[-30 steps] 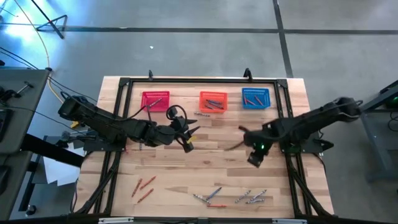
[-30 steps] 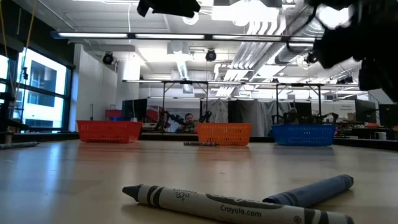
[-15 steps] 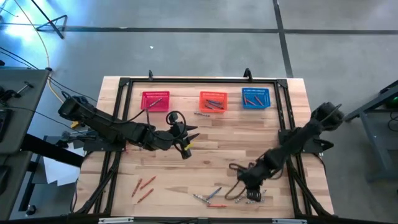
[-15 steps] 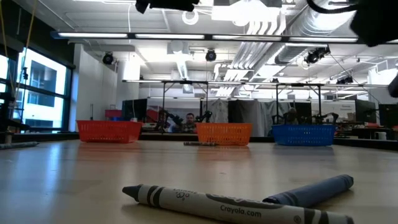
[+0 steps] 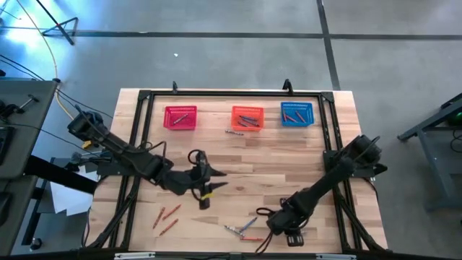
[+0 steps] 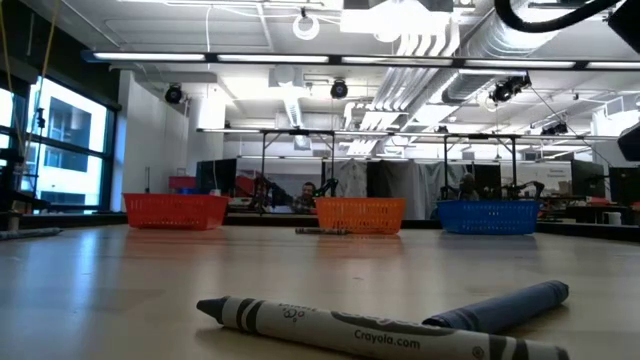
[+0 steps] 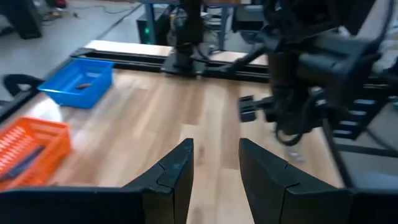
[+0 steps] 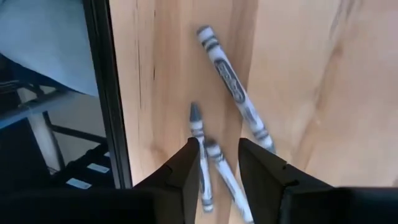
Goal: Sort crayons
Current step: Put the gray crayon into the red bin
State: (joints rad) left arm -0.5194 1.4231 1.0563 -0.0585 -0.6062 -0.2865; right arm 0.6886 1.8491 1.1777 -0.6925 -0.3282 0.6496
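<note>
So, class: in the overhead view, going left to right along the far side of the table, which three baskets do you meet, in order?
red basket → orange basket → blue basket

The table is light wood in butcher-block strips with a smooth, faintly glossy sheen, edged by a matt black metal frame. Along the frame's far rail, the red basket, orange basket and blue basket look like moulded plastic mesh. The grey crayons wear matt printed paper wrappers over waxy tips. The left gripper's fingers look like matt black plastic.
</note>
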